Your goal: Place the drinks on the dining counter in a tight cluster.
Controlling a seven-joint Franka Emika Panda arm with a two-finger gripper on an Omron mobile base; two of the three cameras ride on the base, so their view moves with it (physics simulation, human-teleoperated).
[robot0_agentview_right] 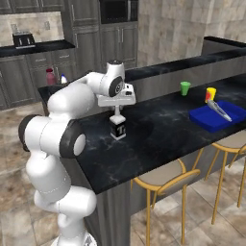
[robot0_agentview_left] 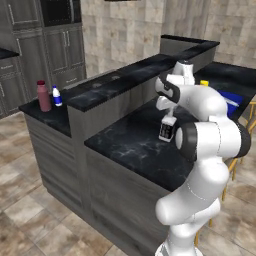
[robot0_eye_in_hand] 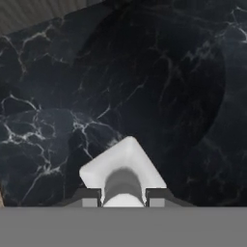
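The two dark fingers (robot0_eye_in_hand: pixel 90 197) are closed on the neck of the square black-and-white bottle (robot0_agentview_right: pixel 118 128), one finger on each side of its white top, as seen in the hand view. The gripper (robot0_agentview_right: pixel 117 111) points straight down, and the bottle hangs upright beneath it. Whether the bottle's base touches the surface or stands just above it cannot be told.

The dining counter (robot0_agentview_right: pixel 158 134) is the largest item: a long black marble-look top with white veining on grey panelled sides. The held bottle is over the counter's near-left portion in the right base view, close to the raised grey back wall (robot0_agentview_left: pixel 110 107). Yellow stools (robot0_agentview_right: pixel 161 182) stand along the counter's open side.

A blue tray (robot0_agentview_right: pixel 211 117) lies on the counter well to the right of the held bottle. A yellow-orange cup (robot0_agentview_right: pixel 210 93) stands just behind the tray. A small green cup (robot0_agentview_right: pixel 185 88) stands to the left of that cup, near the back wall.

The other two drinks stand on a separate stretch of black top beyond the raised wall, well apart from the held bottle. The tall maroon-pink bottle (robot0_agentview_left: pixel 44 96) stands upright there. The small white bottle (robot0_agentview_left: pixel 57 96) with the blue label stands just beside it, on its right in the left base view.
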